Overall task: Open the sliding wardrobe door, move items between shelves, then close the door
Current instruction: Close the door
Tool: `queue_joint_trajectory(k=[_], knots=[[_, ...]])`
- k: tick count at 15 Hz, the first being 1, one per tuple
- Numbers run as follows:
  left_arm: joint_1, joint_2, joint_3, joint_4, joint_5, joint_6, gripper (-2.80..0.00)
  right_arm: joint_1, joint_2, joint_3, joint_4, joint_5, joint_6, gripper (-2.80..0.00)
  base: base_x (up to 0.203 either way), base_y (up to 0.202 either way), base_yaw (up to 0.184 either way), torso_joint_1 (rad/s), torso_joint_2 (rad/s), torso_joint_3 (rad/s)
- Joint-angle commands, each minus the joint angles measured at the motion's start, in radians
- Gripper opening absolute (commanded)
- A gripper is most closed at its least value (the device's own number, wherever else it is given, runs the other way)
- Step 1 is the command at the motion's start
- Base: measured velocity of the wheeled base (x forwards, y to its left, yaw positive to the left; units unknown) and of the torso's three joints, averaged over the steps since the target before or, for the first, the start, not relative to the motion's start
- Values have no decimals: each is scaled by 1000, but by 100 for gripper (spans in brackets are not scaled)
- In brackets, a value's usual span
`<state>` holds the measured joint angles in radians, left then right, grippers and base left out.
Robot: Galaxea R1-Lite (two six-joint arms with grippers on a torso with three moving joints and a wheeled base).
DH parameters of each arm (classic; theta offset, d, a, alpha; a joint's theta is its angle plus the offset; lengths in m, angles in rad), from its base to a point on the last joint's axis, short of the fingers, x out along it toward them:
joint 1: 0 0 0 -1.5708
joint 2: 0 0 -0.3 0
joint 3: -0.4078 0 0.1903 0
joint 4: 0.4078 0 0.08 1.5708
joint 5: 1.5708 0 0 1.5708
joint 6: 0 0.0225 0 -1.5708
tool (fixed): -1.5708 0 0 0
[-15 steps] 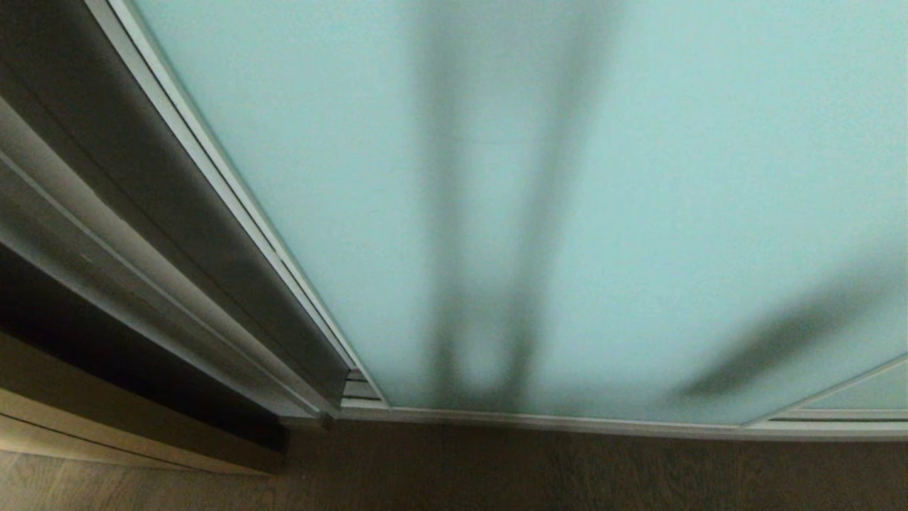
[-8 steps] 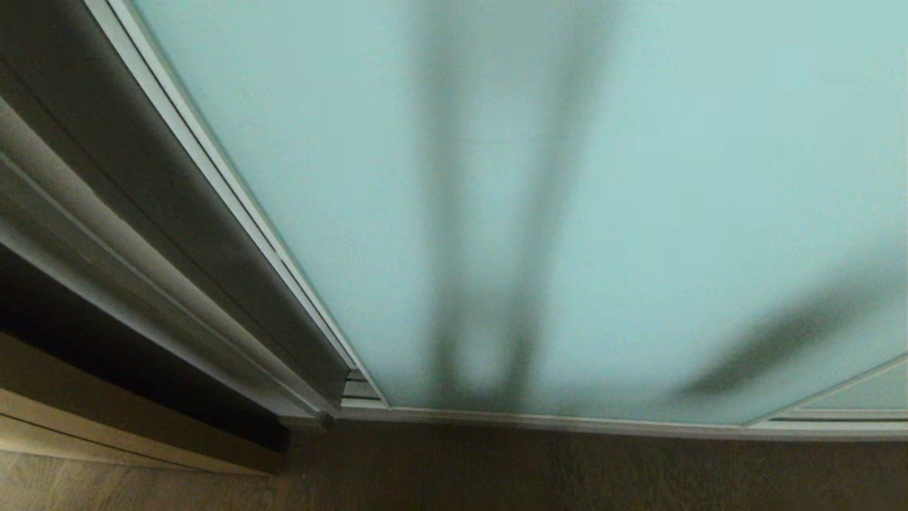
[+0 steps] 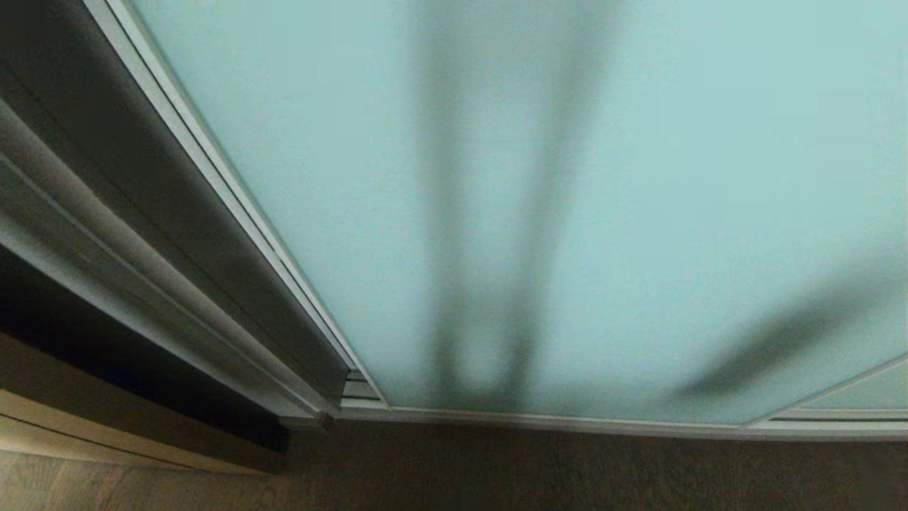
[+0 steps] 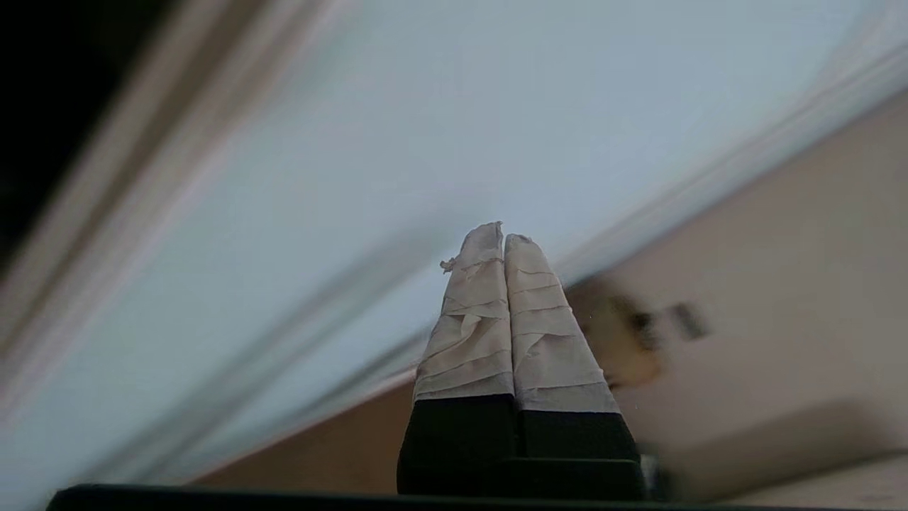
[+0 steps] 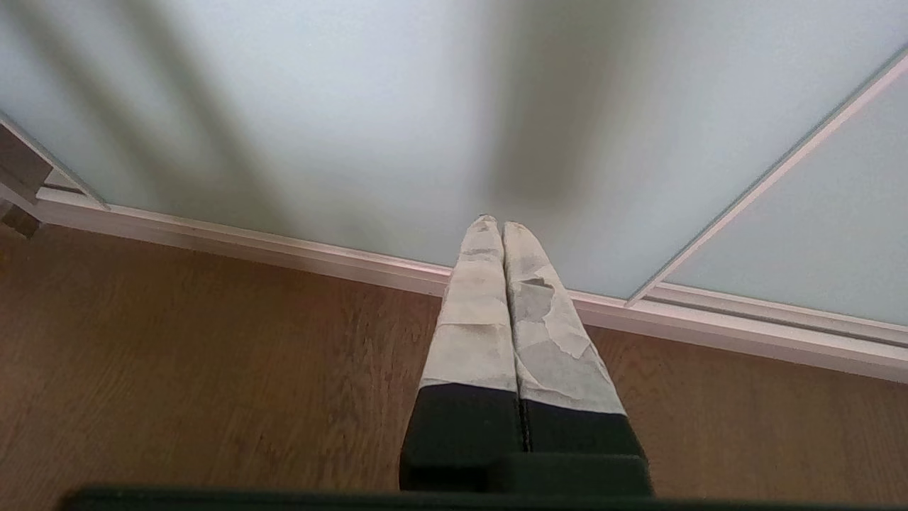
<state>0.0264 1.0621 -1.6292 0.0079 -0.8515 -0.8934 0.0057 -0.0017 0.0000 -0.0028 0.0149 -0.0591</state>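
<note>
The sliding wardrobe door (image 3: 567, 213) fills most of the head view, a frosted pale blue-green panel in a thin silver-white frame (image 3: 539, 419), standing on the wooden floor (image 3: 567, 468). Neither arm shows in that view.

The left gripper (image 4: 503, 238) has its tape-wrapped fingers (image 4: 472, 319) pressed together, holding nothing. Its tips point toward the frosted panel (image 4: 440, 142), with the door's pale frame edge running just beyond them and the brown floor (image 4: 780, 248) to one side. That view is blurred.

The right gripper (image 5: 494, 226) likewise has its fingers (image 5: 475, 312) together and empty. It hangs over the wooden floor (image 5: 177, 355), tips aimed at the door's bottom rail (image 5: 284, 245), with the frosted glass (image 5: 355, 106) straight ahead and a second panel (image 5: 816, 227) overlapping farther along.
</note>
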Motion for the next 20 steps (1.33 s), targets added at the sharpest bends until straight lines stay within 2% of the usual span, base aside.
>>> queue_joint_trajectory(k=[1,2,4,7,8,11,13,17,20], knots=[[7,-21,74,-2,-5,163,-280,0,-1,0,0,0,-1,-280,0,0,0,0,0,0],[6,-40,87,-3,-11,211,-280,0,-1,0,0,0,-1,-280,0,0,0,0,0,0],[7,-26,76,-6,-14,235,-280,0,-1,0,0,0,-1,-280,0,0,0,0,0,0],[7,3,93,2,-1,351,-280,0,-1,0,0,0,-1,-280,0,0,0,0,0,0],[7,10,94,2,20,386,-280,0,-1,0,0,0,-1,-280,0,0,0,0,0,0],[6,43,88,0,142,558,-280,0,-1,0,0,0,-1,-280,0,0,0,0,0,0],[6,55,81,-6,157,585,-280,0,-1,0,0,0,-1,-280,0,0,0,0,0,0],[-7,60,80,-12,146,585,-280,0,-1,0,0,0,-1,-280,0,0,0,0,0,0],[-16,53,83,-77,140,583,-280,0,-1,0,0,0,0,-280,0,0,0,0,0,0]])
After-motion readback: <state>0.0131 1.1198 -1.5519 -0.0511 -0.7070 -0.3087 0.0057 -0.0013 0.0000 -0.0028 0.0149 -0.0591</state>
